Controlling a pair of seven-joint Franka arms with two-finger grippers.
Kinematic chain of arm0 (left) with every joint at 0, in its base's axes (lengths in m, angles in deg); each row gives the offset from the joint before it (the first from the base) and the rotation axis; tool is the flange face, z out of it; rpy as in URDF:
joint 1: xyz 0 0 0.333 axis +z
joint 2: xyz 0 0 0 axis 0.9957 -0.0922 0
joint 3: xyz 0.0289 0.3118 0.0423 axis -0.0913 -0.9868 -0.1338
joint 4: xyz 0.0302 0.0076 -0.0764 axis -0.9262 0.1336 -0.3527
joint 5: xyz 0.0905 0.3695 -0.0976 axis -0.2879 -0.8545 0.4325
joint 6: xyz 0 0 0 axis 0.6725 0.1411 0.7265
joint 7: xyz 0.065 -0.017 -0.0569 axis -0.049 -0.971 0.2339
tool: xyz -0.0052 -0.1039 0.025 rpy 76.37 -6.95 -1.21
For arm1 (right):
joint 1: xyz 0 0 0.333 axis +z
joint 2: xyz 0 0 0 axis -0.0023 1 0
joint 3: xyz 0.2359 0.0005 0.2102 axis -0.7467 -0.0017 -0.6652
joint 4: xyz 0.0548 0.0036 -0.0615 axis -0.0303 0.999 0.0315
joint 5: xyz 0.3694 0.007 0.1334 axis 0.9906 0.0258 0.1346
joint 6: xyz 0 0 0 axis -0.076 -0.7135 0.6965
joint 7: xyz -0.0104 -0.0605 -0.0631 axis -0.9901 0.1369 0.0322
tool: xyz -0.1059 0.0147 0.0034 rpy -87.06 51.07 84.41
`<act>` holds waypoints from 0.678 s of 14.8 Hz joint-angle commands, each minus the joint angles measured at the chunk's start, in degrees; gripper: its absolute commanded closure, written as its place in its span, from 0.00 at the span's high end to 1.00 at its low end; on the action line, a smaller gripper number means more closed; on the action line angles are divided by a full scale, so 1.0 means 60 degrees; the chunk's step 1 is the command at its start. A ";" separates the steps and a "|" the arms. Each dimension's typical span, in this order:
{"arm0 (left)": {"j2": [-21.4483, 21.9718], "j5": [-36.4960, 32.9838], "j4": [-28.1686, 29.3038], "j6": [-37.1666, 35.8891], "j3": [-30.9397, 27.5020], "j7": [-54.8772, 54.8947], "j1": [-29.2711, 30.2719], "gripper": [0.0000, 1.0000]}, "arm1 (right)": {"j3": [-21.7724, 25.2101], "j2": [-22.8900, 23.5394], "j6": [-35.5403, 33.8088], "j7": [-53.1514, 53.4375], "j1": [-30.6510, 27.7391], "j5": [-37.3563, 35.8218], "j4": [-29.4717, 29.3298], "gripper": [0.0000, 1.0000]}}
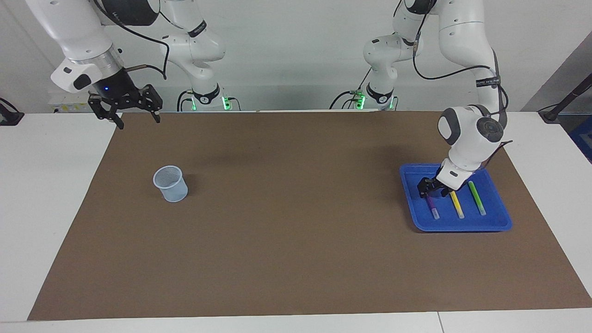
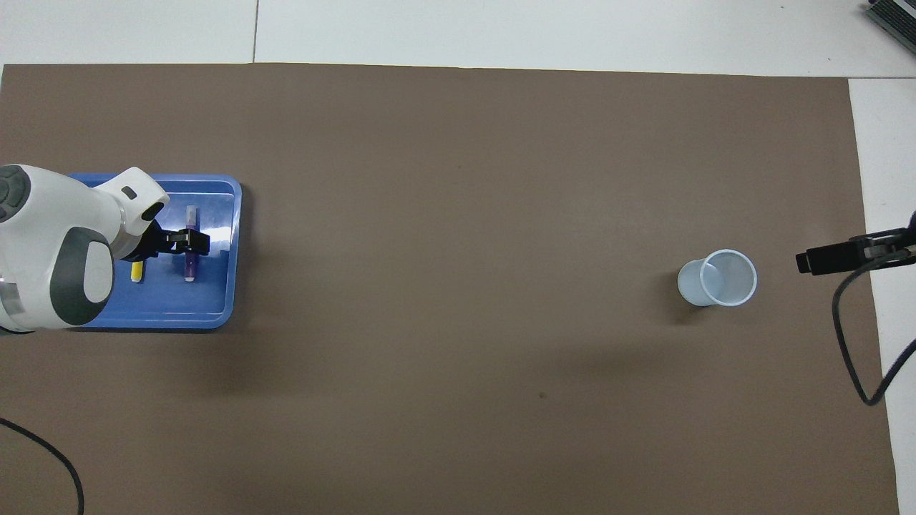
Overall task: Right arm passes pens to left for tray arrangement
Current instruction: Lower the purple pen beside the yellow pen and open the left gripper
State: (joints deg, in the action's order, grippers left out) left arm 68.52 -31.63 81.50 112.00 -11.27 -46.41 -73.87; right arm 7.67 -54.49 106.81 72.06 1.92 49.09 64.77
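The blue tray [image 1: 462,224] [image 2: 179,311] lies at the left arm's end of the table. Three pens lie side by side in it: purple [image 1: 433,208] [image 2: 189,268], yellow [image 1: 457,206] [image 2: 136,272] and green [image 1: 477,199]. In the overhead view the left arm hides the green pen. My left gripper [image 1: 431,188] [image 2: 188,242] is low over the purple pen's middle, open, with a fingertip on either side of it. My right gripper [image 1: 138,119] [image 2: 816,259] waits raised over the middle of the brown mat's edge at the right arm's end, open and holding nothing.
A small translucent pale-blue cup [image 1: 170,183] [image 2: 718,277] stands upright on the brown mat [image 1: 296,240] toward the right arm's end. A thin black cable [image 2: 851,343] hangs from the right gripper. White table borders the mat.
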 commanded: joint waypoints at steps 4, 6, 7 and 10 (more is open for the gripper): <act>0.1024 -0.0174 -0.2206 -0.4175 0.0058 -0.0163 0.0215 1.00 | -0.0480 0.0153 -0.0176 0.1291 -0.0033 -0.0172 -0.0259 1.00; 0.1024 -0.0188 -0.3378 -0.5612 0.0058 -0.0163 0.0142 1.00 | -0.0495 0.0168 -0.0161 0.1262 -0.0048 -0.0201 -0.0259 1.00; 0.1024 -0.0203 -0.3877 -0.6272 0.0073 -0.0163 0.0127 1.00 | -0.0495 0.0182 -0.0147 0.1189 -0.0121 -0.0201 -0.0259 1.00; 0.1228 -0.0218 -0.4730 -0.7127 -0.0189 -0.0104 -0.0047 1.00 | -0.0685 0.0212 -0.0161 0.1145 -0.0297 -0.0201 -0.0288 1.00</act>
State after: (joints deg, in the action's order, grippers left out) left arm 76.23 -31.67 57.02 72.89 -11.25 -46.48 -73.18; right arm 4.88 -54.27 106.79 78.97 1.38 49.09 64.73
